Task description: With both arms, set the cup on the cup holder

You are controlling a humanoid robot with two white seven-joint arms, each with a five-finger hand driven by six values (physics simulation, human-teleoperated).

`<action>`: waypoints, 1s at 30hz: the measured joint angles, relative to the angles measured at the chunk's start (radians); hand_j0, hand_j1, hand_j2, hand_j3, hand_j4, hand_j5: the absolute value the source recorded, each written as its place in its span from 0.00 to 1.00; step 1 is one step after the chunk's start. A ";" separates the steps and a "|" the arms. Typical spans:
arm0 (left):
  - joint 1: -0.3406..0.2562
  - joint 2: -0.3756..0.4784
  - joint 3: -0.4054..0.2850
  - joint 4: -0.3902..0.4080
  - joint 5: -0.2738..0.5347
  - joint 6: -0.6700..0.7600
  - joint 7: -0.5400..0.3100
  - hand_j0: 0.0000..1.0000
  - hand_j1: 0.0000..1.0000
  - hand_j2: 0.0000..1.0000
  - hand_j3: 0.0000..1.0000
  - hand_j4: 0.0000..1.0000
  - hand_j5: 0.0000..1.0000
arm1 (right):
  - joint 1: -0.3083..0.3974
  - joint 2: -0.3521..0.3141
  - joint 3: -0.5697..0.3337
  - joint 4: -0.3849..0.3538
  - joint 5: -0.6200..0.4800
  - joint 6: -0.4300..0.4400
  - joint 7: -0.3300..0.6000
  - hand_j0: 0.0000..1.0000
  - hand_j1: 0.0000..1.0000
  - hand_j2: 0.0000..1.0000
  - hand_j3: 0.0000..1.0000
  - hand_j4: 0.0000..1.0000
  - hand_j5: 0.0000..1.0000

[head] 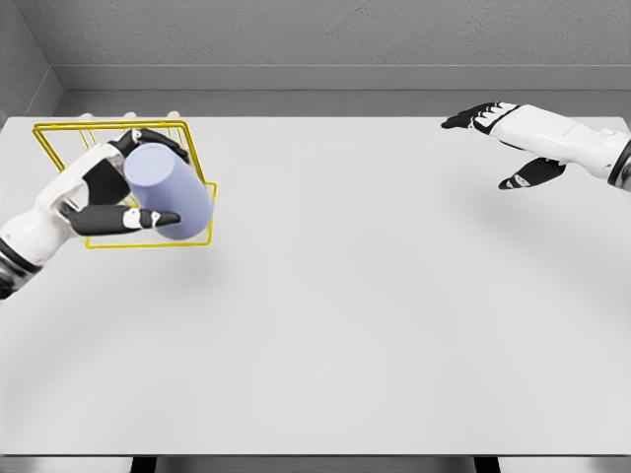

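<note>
— Where is the cup right now?

— The pale lavender cylindrical cup [170,194] is in my left hand [104,192], at the far left of the plain white table [375,315]. It is tilted well off upright, with its closed round end turned up toward my head camera.

— How are you gripping it?

— My left fingers are wrapped around it: the thumb [138,219] lies across its lower side, and the other dark fingers [148,141] curl over the top. The cup sits between them.

— And the holder?

— The yellow wire-frame cup holder [99,133] stands on the table directly behind and under the cup. In this view the cup overlaps the frame's right part, and the thin yellow bars show around my hand and along the cup's lower edge. Whether the cup touches the wires, I cannot tell.

— What about your other arm?

— My right hand [513,143] is far across the table, near the back right corner, well apart from the cup and holder. Its fingers are stretched out loosely and it holds nothing, with the thumb hanging below the palm.
</note>
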 measured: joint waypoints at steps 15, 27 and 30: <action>0.026 0.057 0.047 0.012 0.016 0.007 0.000 0.43 0.43 0.43 0.43 0.43 0.43 | 0.000 0.000 0.000 0.000 0.000 0.000 0.000 1.00 1.00 1.00 1.00 1.00 1.00; 0.009 0.050 0.081 0.041 0.016 0.014 0.000 0.43 0.43 0.43 0.43 0.43 0.43 | 0.000 0.002 0.000 0.000 0.000 0.000 0.000 1.00 1.00 1.00 1.00 1.00 1.00; 0.011 0.042 0.085 0.042 0.017 0.014 0.000 0.43 0.43 0.43 0.43 0.43 0.43 | 0.000 0.002 0.000 0.000 0.000 0.000 0.000 1.00 1.00 1.00 1.00 1.00 1.00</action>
